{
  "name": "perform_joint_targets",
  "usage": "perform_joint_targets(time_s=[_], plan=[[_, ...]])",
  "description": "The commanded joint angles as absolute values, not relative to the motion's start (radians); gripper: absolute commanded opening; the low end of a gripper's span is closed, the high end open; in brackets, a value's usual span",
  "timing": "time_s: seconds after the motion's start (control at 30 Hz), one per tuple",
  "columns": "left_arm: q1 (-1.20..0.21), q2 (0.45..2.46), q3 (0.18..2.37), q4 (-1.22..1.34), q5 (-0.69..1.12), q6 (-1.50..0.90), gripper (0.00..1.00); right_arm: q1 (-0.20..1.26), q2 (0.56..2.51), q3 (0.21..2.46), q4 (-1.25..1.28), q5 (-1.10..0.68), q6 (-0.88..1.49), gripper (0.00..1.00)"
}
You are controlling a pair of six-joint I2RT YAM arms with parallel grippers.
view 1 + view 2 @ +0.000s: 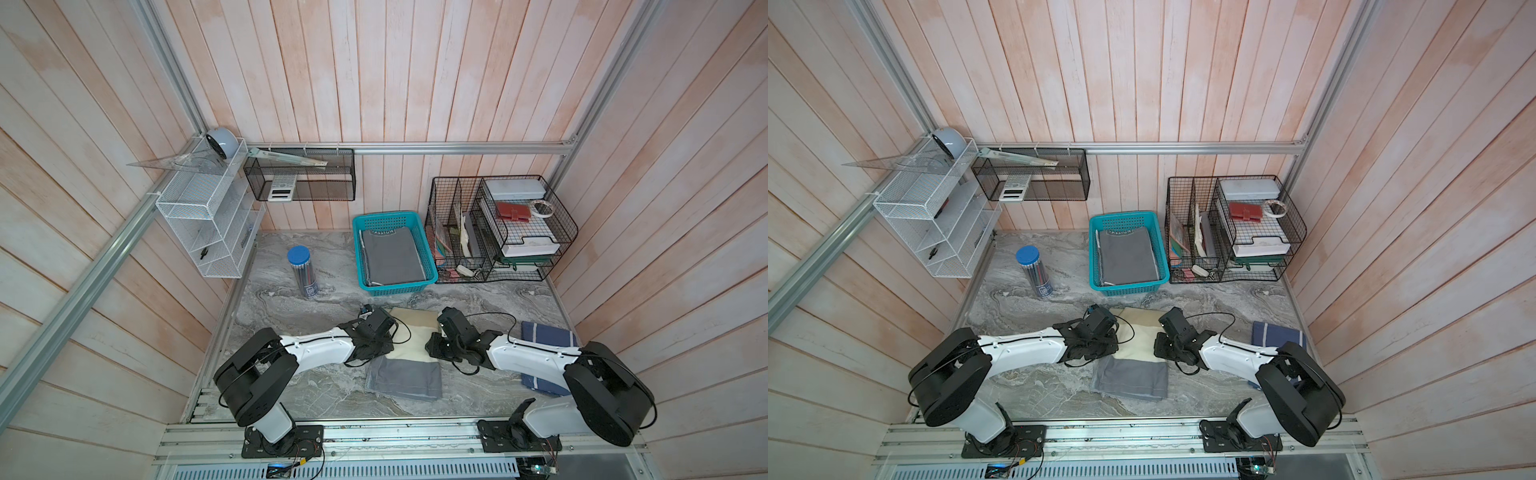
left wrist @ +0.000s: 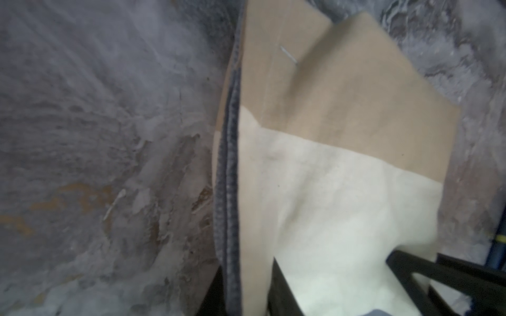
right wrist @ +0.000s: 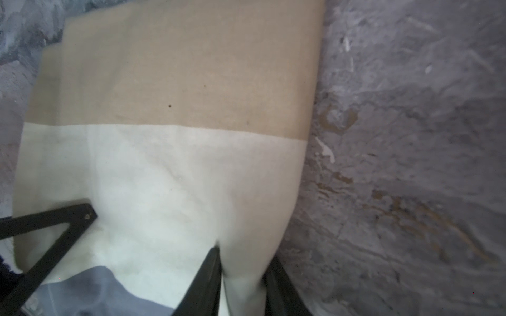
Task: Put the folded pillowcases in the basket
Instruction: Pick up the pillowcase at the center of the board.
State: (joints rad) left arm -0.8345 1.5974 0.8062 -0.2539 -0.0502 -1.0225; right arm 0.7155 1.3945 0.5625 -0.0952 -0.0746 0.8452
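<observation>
The folded pillowcase, tan at the far end and cream nearer, lies on the marble table between my two arms. My left gripper is closing on its left edge, where a dark grey seam runs. On the opposite edge, my right gripper is closing on a fold of the cream cloth. The teal basket stands behind the pillowcase toward the back wall and holds a folded dark grey cloth.
The near end of the pillowcase is a lighter grey. A blue striped cloth lies right. A blue-capped pencil canister stands left of the basket, a black wire organizer right. A white wire shelf hangs on the left wall.
</observation>
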Motion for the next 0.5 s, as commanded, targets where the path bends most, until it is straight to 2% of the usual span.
perform_joint_targets(time_s=[0.0,0.17,0.37,0.47], plan=[[-0.836,1.538,0.777,-0.284,-0.12,-1.064,0.16,0.716,1.36,0.568,-0.151,-0.041,0.834,0.16],[-0.839,1.491,0.76,-0.29,-0.147,-1.08,0.08,0.728,1.348,0.601,-0.186,-0.026,0.819,0.0],[-0.853,1.452,0.754,-0.299,-0.172,-1.102,0.01,0.77,1.325,0.663,-0.241,0.014,0.81,0.0],[-0.858,1.408,0.752,-0.324,-0.197,-1.107,0.0,0.789,1.284,0.711,-0.297,0.046,0.793,0.0]])
